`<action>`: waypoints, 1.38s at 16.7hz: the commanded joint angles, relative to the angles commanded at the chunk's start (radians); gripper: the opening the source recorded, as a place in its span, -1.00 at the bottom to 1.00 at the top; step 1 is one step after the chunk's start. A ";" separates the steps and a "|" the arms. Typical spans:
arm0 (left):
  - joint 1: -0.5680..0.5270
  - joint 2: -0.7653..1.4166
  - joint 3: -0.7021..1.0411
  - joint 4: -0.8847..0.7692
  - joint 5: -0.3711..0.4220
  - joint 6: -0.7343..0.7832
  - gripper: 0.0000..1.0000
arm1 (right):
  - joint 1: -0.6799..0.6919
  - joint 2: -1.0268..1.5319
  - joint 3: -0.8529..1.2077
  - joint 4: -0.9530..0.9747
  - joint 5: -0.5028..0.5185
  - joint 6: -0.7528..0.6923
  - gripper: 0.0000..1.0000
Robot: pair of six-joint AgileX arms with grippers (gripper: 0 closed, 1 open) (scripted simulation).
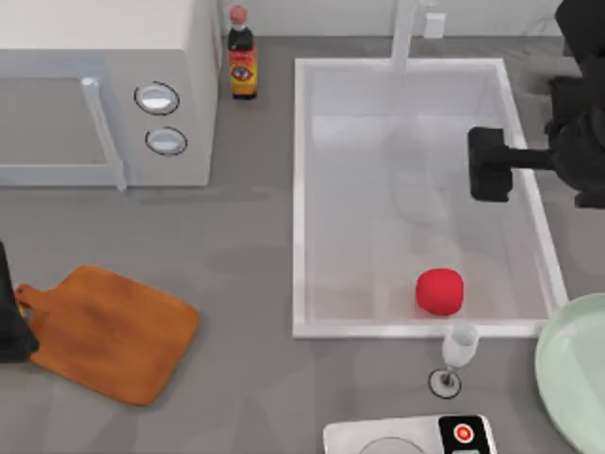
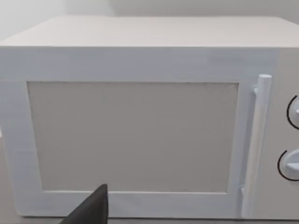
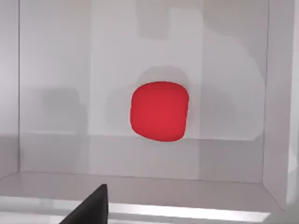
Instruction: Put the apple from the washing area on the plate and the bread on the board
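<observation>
Right pincer (image 1: 491, 164) hovers over sink (image 1: 301, 189), right side, toward faucet end; finger state cannot tell. Apple (image 1: 440, 290) lies on basin floor near front rim, apart from pincer, slightly to its left; centred in right wrist view (image 3: 160, 111). Right arm clearly nearer. Plate (image 1: 558, 364) off front-right corner. Left arm parked by board (image 1: 109, 331).

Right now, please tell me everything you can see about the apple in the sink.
The apple is a small, round, plain bright red fruit with a smooth, matte skin; no stem or leaf can be seen. It rests on the white floor of the sink, near the front wall and toward the right half of the basin. Only the sink floor touches it. The right gripper hovers over the basin farther back, apart from the apple. In the right wrist view the apple lies ahead, casting a soft shadow.
</observation>
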 joint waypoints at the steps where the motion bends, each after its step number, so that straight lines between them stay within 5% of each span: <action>1: 0.000 0.000 0.000 0.000 0.000 0.000 1.00 | 0.018 0.092 0.066 -0.043 0.000 0.019 1.00; 7: 0.000 0.000 0.000 0.000 0.000 0.000 1.00 | 0.092 0.456 0.333 -0.219 0.000 0.096 1.00; 15: 0.000 0.000 0.000 0.000 0.000 0.000 1.00 | 0.096 0.496 0.360 -0.235 0.000 0.104 1.00; 23: 0.000 0.000 0.000 0.000 0.000 0.000 1.00 | 0.100 0.684 0.238 0.088 0.002 0.108 1.00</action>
